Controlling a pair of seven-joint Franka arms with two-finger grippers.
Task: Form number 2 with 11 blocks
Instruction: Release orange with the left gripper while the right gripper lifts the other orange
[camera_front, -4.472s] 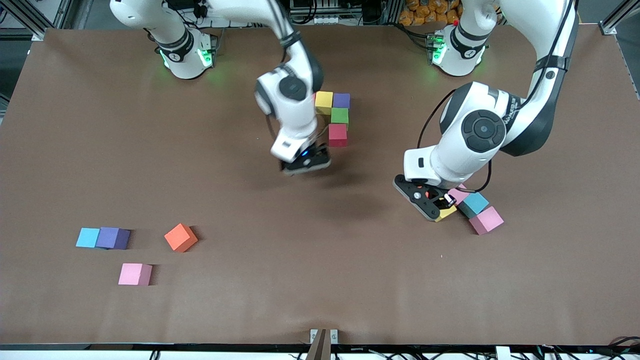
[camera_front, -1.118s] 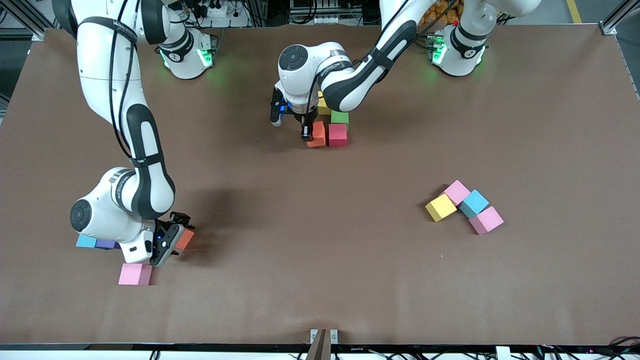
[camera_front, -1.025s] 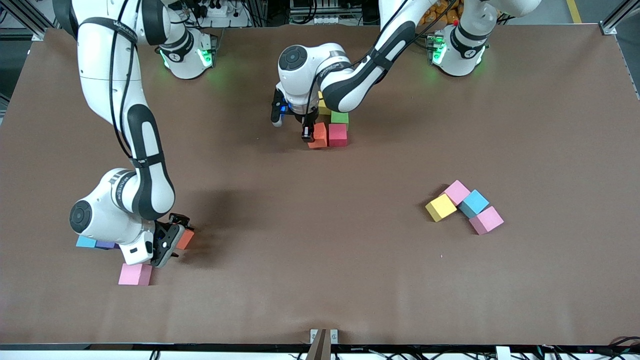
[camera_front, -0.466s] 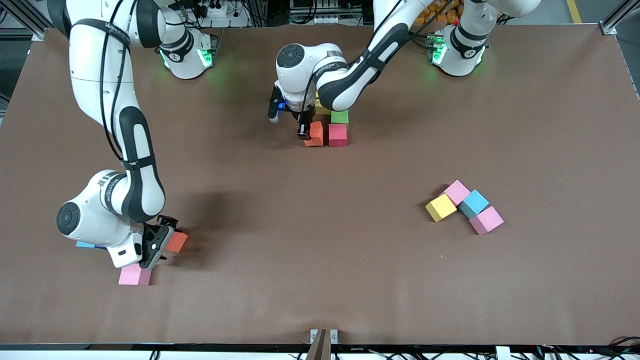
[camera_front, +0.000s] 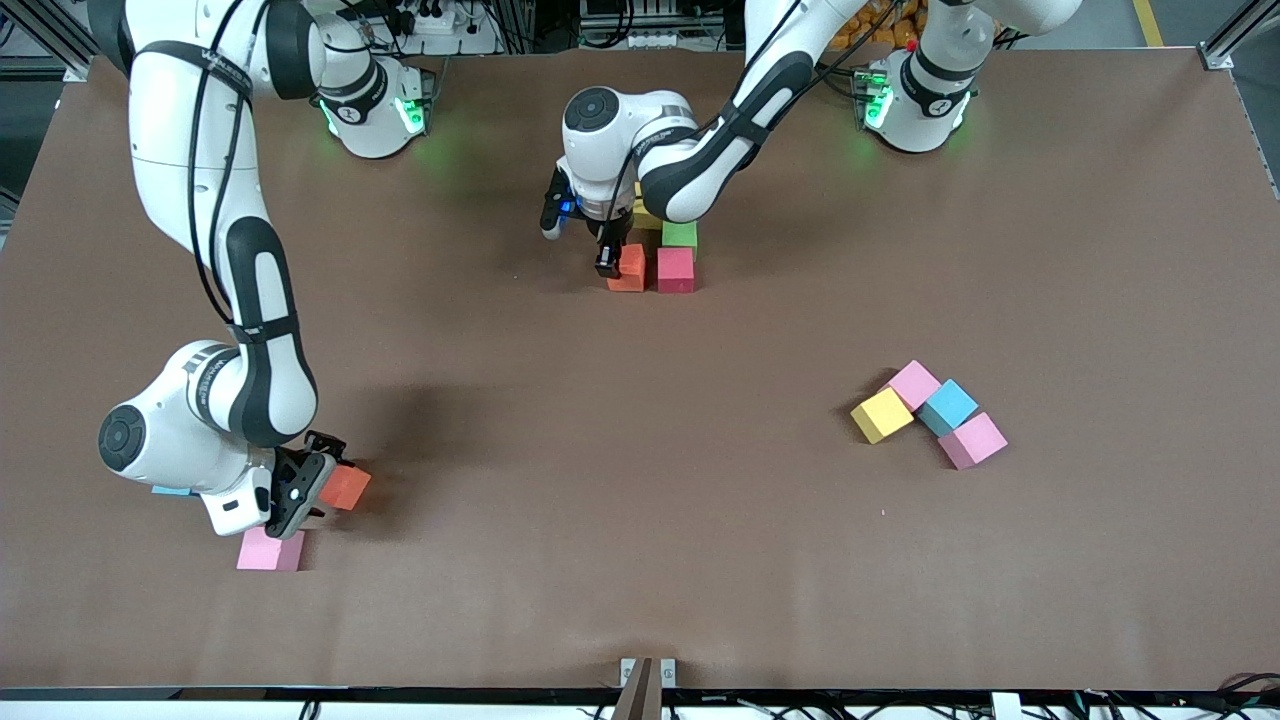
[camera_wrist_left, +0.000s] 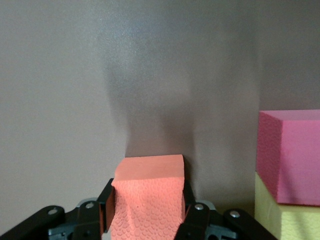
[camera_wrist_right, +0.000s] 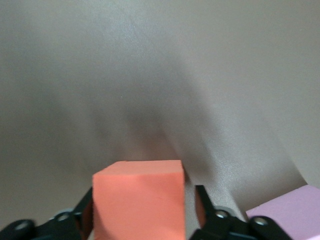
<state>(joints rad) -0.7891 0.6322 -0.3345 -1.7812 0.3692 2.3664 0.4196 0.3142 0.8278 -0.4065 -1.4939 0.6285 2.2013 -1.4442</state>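
The started number 2 lies mid-table near the bases: a red block (camera_front: 675, 270), a green block (camera_front: 680, 235) and a yellow block (camera_front: 645, 215) half hidden by the left arm. My left gripper (camera_front: 622, 262) (camera_wrist_left: 145, 205) is shut on an orange block (camera_front: 632, 268) (camera_wrist_left: 147, 195), low beside the red block (camera_wrist_left: 290, 155). My right gripper (camera_front: 333, 478) (camera_wrist_right: 144, 215) is down at a second orange block (camera_front: 347, 488) (camera_wrist_right: 139, 200). That block sits between its fingers, with a narrow gap at one finger (camera_wrist_right: 202, 205).
A pink block (camera_front: 270, 550) (camera_wrist_right: 290, 215) lies just nearer the camera than the right gripper; a sliver of light blue block (camera_front: 168, 490) shows under that arm. Toward the left arm's end sit a yellow block (camera_front: 880, 415), two pink blocks (camera_front: 913, 383) (camera_front: 972, 440) and a light blue block (camera_front: 948, 405).
The right gripper has moved far toward the camera and the right arm's end, down to the orange block, and its fingers have narrowed round the block. The left gripper has come down from the left arm's end to mid-table.
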